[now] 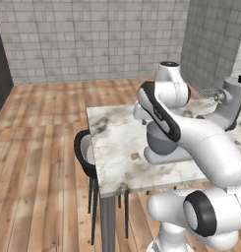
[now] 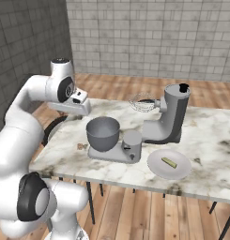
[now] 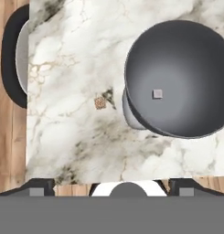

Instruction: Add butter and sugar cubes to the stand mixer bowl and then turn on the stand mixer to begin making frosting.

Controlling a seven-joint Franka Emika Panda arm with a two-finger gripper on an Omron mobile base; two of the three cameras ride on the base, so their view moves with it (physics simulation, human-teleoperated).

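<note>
The dark grey stand mixer bowl sits on the mixer's base, and it also shows in the right base view. A small pale grey square lies on the bowl's floor; I cannot tell what it is. One tan-brown sugar cube rests on the marble left of the bowl. The butter lies on a white plate. The stand mixer has its head tilted up. My gripper hangs above the table, left of the bowl, open and holding nothing.
The wire whisk juts out beside the bowl. A black-rimmed chair is tucked at the table's left edge. The marble table ends close in front of the base. Wooden floor surrounds it.
</note>
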